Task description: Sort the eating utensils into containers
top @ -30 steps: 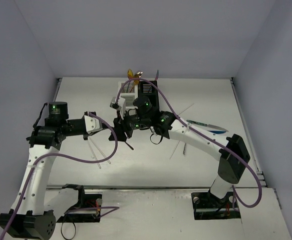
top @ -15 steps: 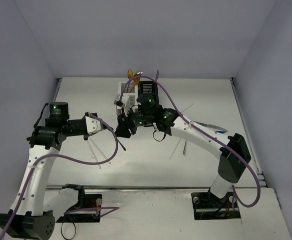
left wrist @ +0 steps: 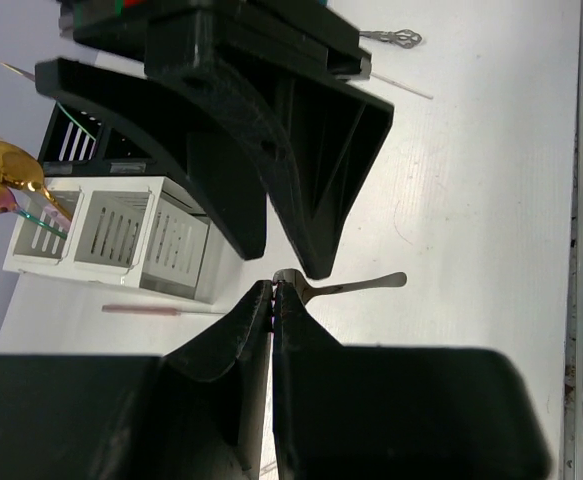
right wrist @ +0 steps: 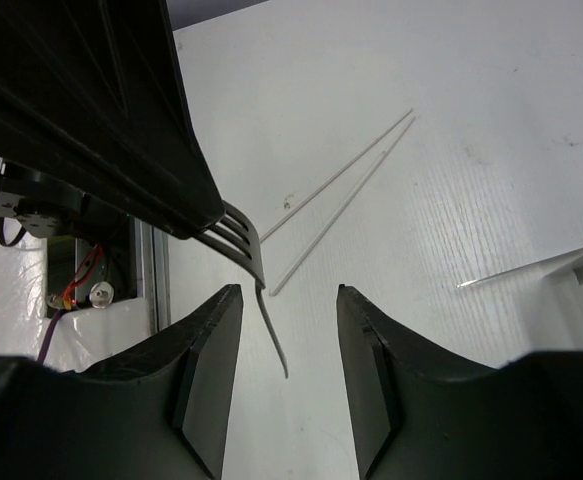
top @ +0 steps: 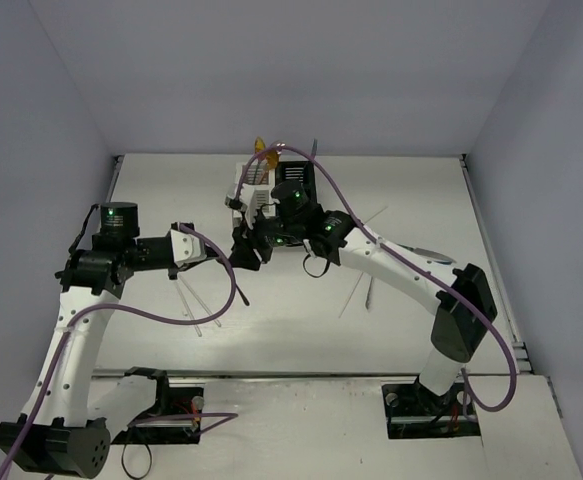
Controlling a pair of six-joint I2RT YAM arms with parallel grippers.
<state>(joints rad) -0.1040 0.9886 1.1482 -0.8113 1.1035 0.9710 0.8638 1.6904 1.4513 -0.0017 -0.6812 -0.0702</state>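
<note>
- Top view: left gripper [top: 223, 256] and right gripper [top: 247, 248] meet tip to tip over the table [top: 421, 190], just in front of the joined caddies.
- White caddy [top: 249, 190] is on the left and black caddy [top: 296, 172] on the right. The right arm crosses over part of the black one.
- Gold spoons [top: 260, 149] stick up at the far end of the white caddy.
- Clear sticks [top: 193, 300] lie flat on the table near the left arm, well apart from the caddies.
- Jaw state and whatever sits between the tips are too small to read here.
- Left wrist view: left fingers [left wrist: 221, 340] are fully closed, pinching the head end of a silver fork [left wrist: 356, 284]. The fork's handle points away from the caddies.
- The right gripper's two black fingers come down from above, with their tips right at the pinch point.
- A pink stick [left wrist: 161, 310] lies on the table beside the white caddy.
- An ornate silver utensil [left wrist: 391, 38] lies further off.
- Right wrist view: right fingers [right wrist: 206, 380] are partly open and grip nothing.
- The fork's handle hangs in the gap between them, with clearance on both sides.
- The tines are clamped in the left gripper at upper left.
- The clear sticks lie on the table beyond.
</note>
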